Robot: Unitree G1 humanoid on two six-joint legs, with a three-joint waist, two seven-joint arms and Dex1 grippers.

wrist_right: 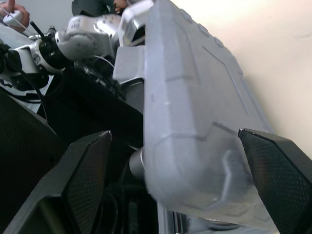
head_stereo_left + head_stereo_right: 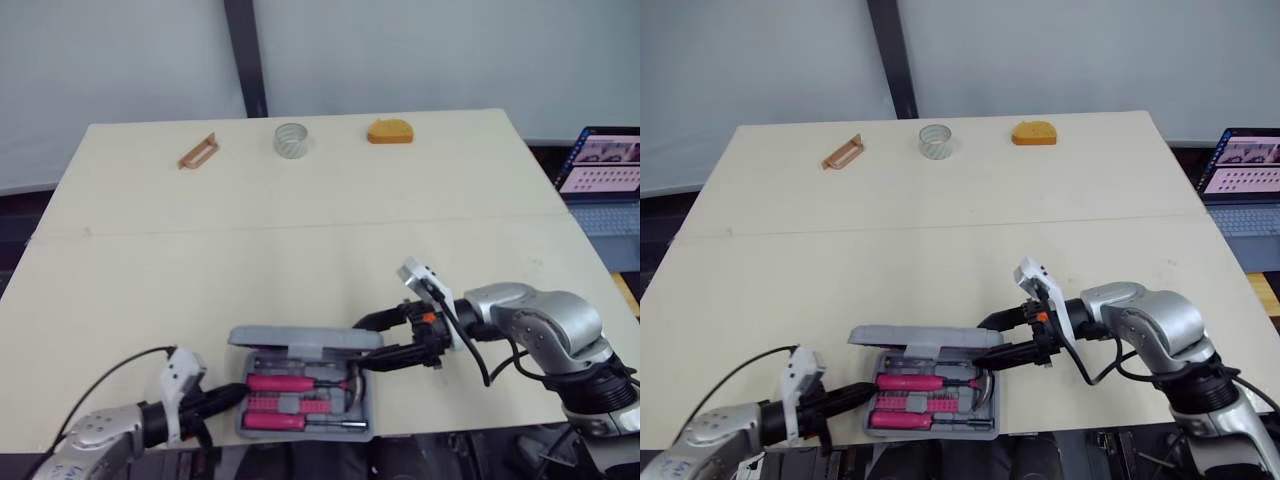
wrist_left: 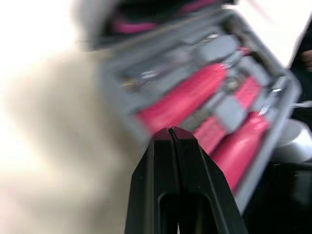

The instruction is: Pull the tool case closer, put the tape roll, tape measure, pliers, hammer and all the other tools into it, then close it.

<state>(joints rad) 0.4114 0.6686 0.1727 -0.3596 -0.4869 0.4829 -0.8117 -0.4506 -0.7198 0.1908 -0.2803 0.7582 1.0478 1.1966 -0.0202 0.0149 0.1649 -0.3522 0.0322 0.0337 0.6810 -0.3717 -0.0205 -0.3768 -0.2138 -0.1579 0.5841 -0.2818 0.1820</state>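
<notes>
- When counted from the near edge outward: 1 case [image 2: 300, 405], grey, at the middle of the table's [image 2: 300, 250] near edge, its front side just at that edge.
- 1 lid [image 2: 305, 338], part-raised over the tray's far side.
- 2 red handles [image 2: 283, 382] in the tray, lying side by side along its length, with red, grey and metal parts between them, too small to name.
- 1 right gripper [image 1: 180, 175], reaching in from the case's right; fingers spread wide with the lid's right end between them, contact not discernible.
- 1 left gripper [image 3: 170, 134], low at the case's left end; fingers pressed together, nothing between them, tips just beside the tray.
- 1 tape roll [image 2: 291, 140], clear, at the far edge, middle.
- 1 tape measure [image 2: 390, 131], orange, far edge, right of the roll and apart from it.
- 1 brown tool [image 2: 197, 151], slim, far edge, left of the roll and apart from it.
- Broad bare tabletop between the case and that far row, and to both sides of the case.
- 1 laptop [image 2: 600, 165], open, beyond the table's right edge.
</notes>
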